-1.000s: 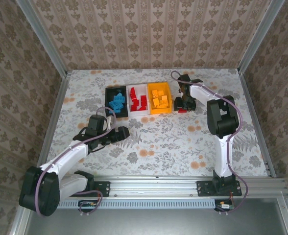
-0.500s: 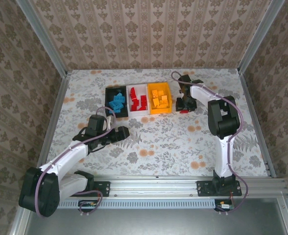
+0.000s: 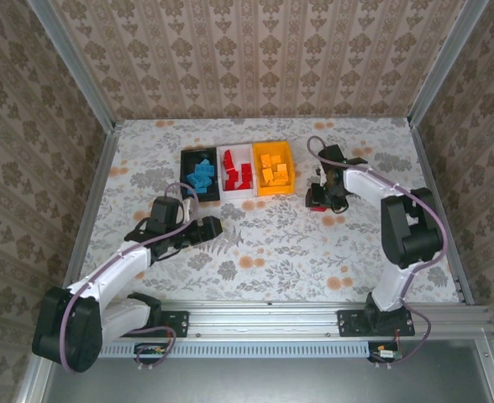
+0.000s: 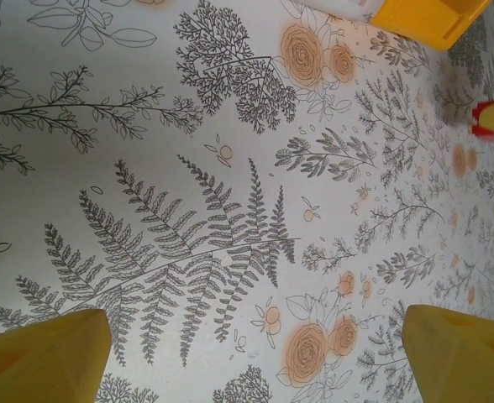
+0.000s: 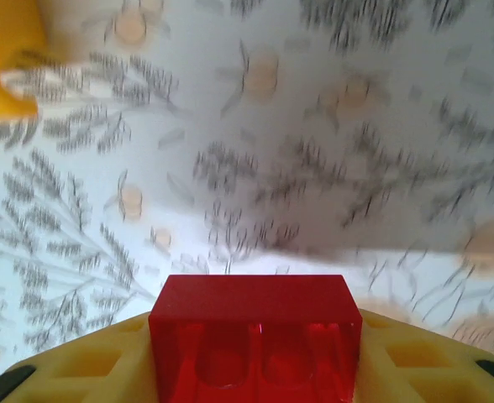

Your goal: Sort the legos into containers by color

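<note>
While the right tool (image 3: 317, 201) clamps a single red brick (image 5: 255, 332) between its yellow pads (image 5: 87, 365), we find the sorting nearly complete. Three bins stand in a row, side by side, at the far middle of the desk (image 3: 281, 243). The black bin (image 3: 184, 176), on the left, holds the blue bricks (image 3: 201, 175). The white bin (image 3: 239, 153), in the middle, holds the red bricks (image 3: 242, 175). The orange bin (image 3: 292, 168), on the right, holds the orange bricks (image 3: 272, 170). As far as the overhead view resolves them, we see each colour in its own bin and none mixed in with another.

We place the held brick just to the right of the orange bin, low over the desk; whether it touches the surface we cannot tell. The wrist view shows it seated squarely in the grip, its hollow underside toward the camera.

We note the left tool (image 3: 212, 227) with its jaws wide apart and nothing between them, hovering over bare desk near the bins, on their near-left side.

We make out no other brick lying loose on the desk. We therefore judge this red brick to be the last one, and what is left is to carry it leftward across the orange bin and release it into the white bin.
</note>
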Controlling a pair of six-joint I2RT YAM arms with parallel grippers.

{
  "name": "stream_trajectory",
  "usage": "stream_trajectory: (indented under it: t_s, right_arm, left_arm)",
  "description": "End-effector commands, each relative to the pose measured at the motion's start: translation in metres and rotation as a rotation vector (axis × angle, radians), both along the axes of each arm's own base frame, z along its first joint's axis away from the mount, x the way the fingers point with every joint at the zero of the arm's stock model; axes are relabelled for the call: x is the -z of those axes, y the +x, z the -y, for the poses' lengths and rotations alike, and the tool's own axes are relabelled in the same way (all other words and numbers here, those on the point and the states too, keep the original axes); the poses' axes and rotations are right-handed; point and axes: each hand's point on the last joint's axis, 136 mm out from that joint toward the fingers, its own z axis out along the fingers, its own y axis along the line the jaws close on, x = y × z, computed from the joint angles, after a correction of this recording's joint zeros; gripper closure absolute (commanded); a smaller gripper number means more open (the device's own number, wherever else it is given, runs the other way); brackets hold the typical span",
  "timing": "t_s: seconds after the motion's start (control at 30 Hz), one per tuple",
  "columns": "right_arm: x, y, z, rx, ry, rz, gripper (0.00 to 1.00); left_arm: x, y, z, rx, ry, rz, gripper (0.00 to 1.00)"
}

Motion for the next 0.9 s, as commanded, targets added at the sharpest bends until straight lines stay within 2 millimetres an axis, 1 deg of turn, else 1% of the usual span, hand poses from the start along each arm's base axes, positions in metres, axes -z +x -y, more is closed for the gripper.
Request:
stream_trajectory:
  t_s: [0.0, 0.1, 0.17, 0.33, 0.4, 0.47, 0.53, 0.6, 0.67, 0.77, 0.87]
  right_arm:
    - [-0.013, -0.016, -0.025, 0.03, 0.2, 0.028, 0.51]
    - [-0.02, -0.027, -0.042, 0.03, 0.331, 0.046, 0.52]
    - [-0.025, -0.033, -0.047, 0.026, 0.376, 0.054, 0.52]
    - [-0.046, -0.041, -0.063, 0.024, 0.514, 0.081, 0.52]
    - [-0.058, -0.038, -0.067, 0.013, 0.522, 0.111, 0.53]
    - [-0.073, -0.029, -0.072, -0.013, 0.51, 0.153, 0.53]
    - [-0.091, -0.014, -0.082, -0.048, 0.499, 0.194, 0.53]
    - [-0.102, 0.003, -0.095, -0.078, 0.499, 0.215, 0.54]
    - [-0.111, 0.022, -0.113, -0.109, 0.509, 0.231, 0.54]
    - [-0.114, 0.048, -0.143, -0.16, 0.51, 0.226, 0.55]
    - [-0.112, 0.077, -0.172, -0.194, 0.517, 0.218, 0.54]
  left_arm:
    - [-0.02, 0.01, 0.007, -0.008, -0.033, 0.039, 0.09]
    - [-0.023, 0.013, 0.013, -0.003, -0.044, 0.038, 0.09]
    - [-0.026, 0.015, 0.018, 0.007, -0.051, 0.033, 0.09]
    - [-0.035, 0.019, 0.026, 0.025, -0.05, 0.045, 0.09]
    - [-0.037, 0.021, 0.026, 0.025, -0.047, 0.051, 0.09]
    - [-0.039, 0.022, 0.025, 0.025, -0.035, 0.063, 0.09]
    - [-0.041, 0.025, 0.021, 0.017, -0.017, 0.077, 0.09]
    - [-0.044, 0.028, 0.017, 0.01, -0.015, 0.084, 0.09]
    - [-0.048, 0.029, 0.009, -0.006, 0.003, 0.088, 0.09]
    - [-0.052, 0.025, -0.015, -0.054, 0.067, 0.102, 0.08]
    - [-0.053, 0.02, -0.048, -0.139, 0.1, 0.105, 0.07]
